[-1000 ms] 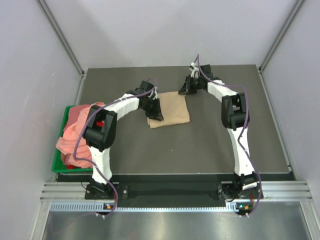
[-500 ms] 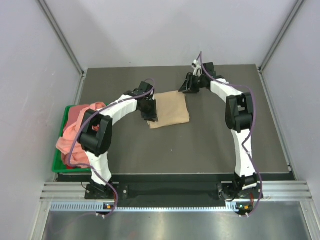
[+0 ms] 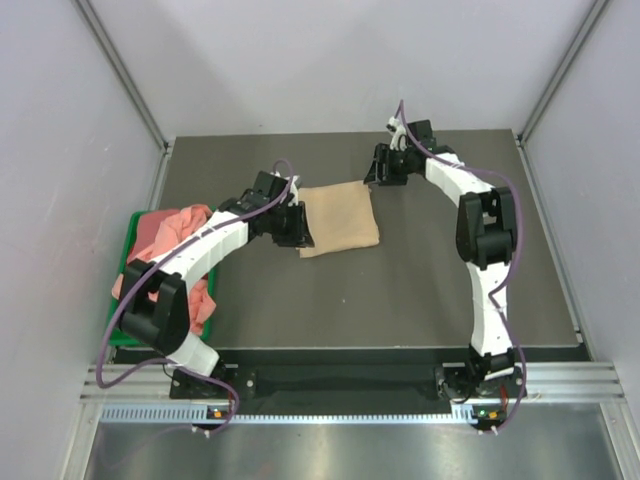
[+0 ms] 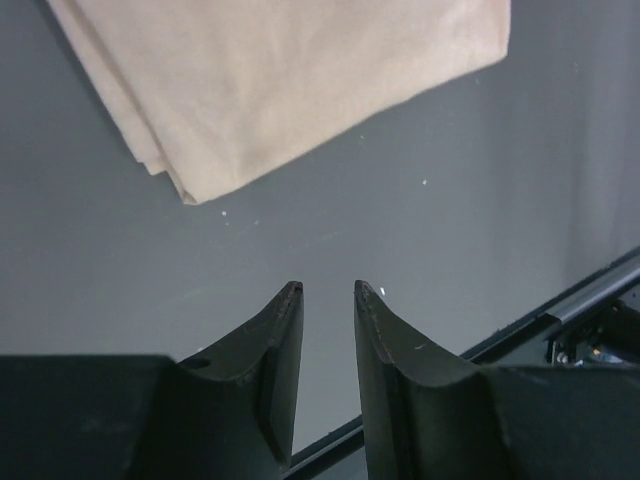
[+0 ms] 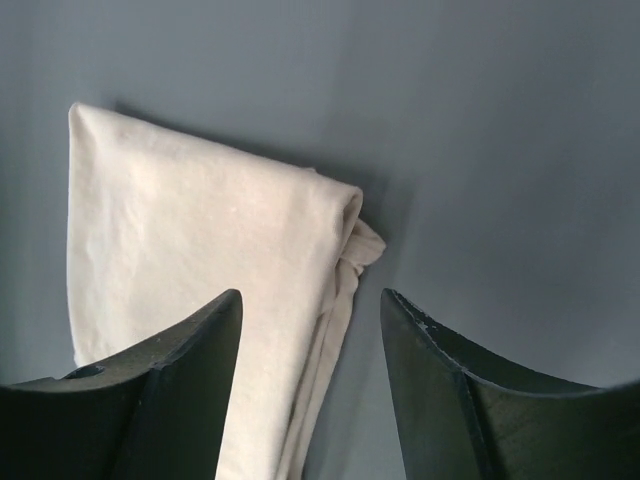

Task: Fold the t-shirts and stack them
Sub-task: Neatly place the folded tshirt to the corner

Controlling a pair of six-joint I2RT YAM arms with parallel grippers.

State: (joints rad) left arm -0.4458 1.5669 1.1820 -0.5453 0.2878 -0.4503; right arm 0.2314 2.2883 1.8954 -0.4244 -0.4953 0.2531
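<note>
My left gripper (image 4: 328, 287) barely parted, my right gripper (image 5: 312, 296) wide, both empty; I'd pinch the limp, light tan t-shirt (image 5: 200, 230) ahead by its layered corner.

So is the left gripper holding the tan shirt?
No, the left gripper is empty, with bare table between it and the folded tan shirt.

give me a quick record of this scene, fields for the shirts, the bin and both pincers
tan t-shirt: folded, lying flat on the table
pink t-shirts: unfolded heap in the green bin, spilling over its rim
left pincer: open, empty, beside the tan t-shirt's left edge, not touching it
right pincer: open, empty, at the tan t-shirt's far right corner
stack: not yet started
</note>
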